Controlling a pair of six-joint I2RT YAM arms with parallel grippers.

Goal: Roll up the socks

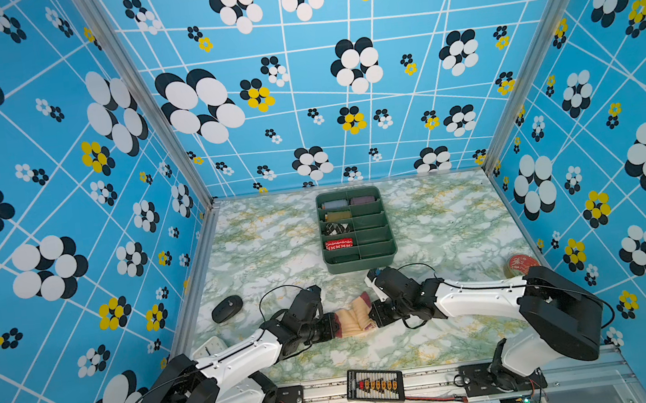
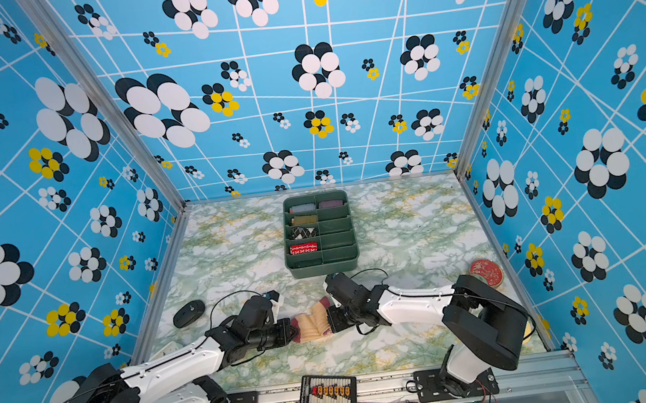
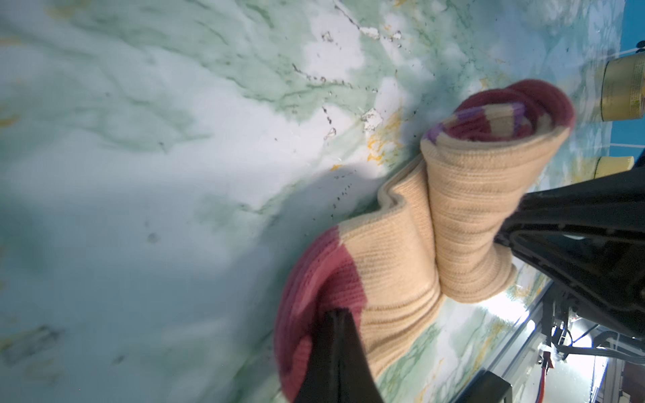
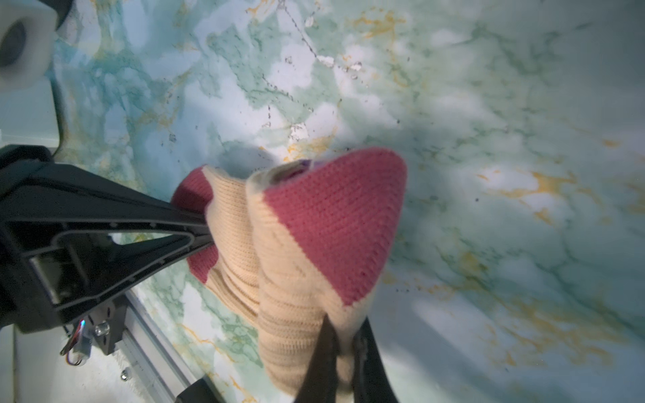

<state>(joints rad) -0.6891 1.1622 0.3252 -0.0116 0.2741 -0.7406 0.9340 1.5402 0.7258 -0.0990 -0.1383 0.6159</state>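
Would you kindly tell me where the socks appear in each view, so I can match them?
Top view: socks at the table's front middle, between left gripper and right gripper.
Top view: socks, same place.
Left wrist view: socks running from the left gripper to the right gripper.
Right wrist view: socks between the same two grippers.
Shared landmark: the left gripper, shut on the dark red end.

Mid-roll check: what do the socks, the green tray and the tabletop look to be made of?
The socks: knitted yarn, soft, matte; rib rows and stitch loops show, and the fabric bunches. The tray: probably moulded plastic; even dull green, thin smooth dividers. The tabletop: likely a printed marble-look film, smooth with slight sheen; chips expose white, so hardly real stone.
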